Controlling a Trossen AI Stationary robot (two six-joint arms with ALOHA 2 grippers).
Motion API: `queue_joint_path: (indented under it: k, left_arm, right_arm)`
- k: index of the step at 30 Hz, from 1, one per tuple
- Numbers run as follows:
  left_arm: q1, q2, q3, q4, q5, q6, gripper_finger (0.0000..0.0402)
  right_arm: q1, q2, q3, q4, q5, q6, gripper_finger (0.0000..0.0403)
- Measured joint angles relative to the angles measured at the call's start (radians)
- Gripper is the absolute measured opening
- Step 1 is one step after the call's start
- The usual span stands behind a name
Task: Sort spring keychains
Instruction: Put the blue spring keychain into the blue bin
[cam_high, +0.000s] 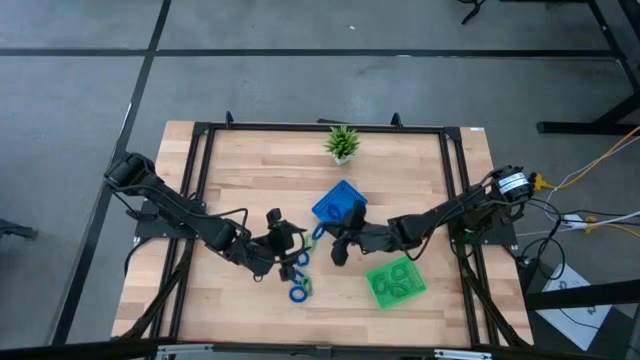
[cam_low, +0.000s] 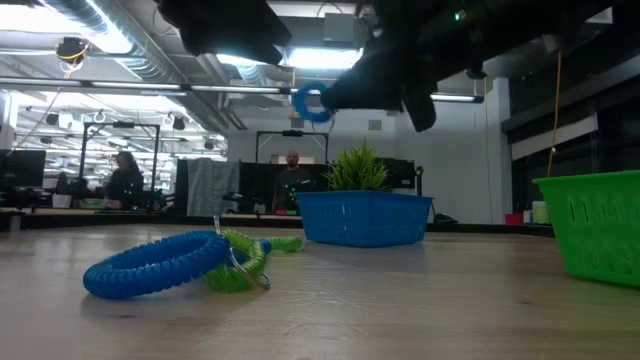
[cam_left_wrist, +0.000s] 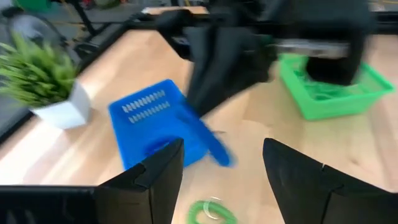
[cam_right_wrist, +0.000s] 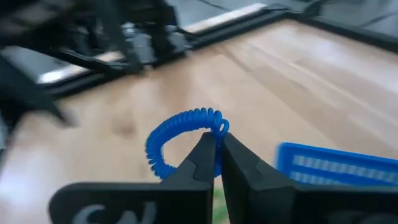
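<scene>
Right gripper (cam_right_wrist: 216, 163): pinching a blue keychain (cam_right_wrist: 181, 138) between closed fingers, hanging above the table near the blue tray (cam_high: 338, 206).
Left gripper (cam_left_wrist: 221, 171): standing part open and holding nothing, hovering just beside the pile of loose keychains at table centre.
Held keychain: dangling in the air, showing in the low view as a small blue loop (cam_low: 310, 103) above the tray's left end.
Loose keychains: lying on the wood between the arms, a blue coil (cam_low: 155, 266) tangled with a green coil (cam_low: 240, 264); more blue and green ones grouped near the left arm (cam_high: 298, 280).
Green tray (cam_high: 396, 281): sitting near the table's front on the right arm's side, already holding several green coils.
Blue tray: sitting tilted near table centre, just in front of the plant (cam_high: 342, 143); blue coils lying inside.
Step in hand: judging by the lifted blue coil, carrying it to the blue tray.
Next move: calling for centring the right gripper over the blue tray's opening, then parting the fingers and letting the coil drop inside.
Risk: catching the springy loop on a finger or the tray rim; crowding the left arm working close by.
Remaining: sorting the several loose coils on the wood.
</scene>
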Motion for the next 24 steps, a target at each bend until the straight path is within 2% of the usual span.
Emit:
queue_joint_path:
  k: [11, 24]
  left_arm:
    - [0.001, 0.0, 0.0, -0.015, 0.183, -0.091, 0.0214]
    - [0.001, 0.0, 0.0, -0.144, 0.404, -0.205, 0.0214]
  right_arm:
    - [0.0, 0.0, 0.0, -0.087, 0.2, -0.007, 0.0016]
    - [-0.006, 0.0, 0.0, -0.24, 0.433, 0.0, 0.0016]
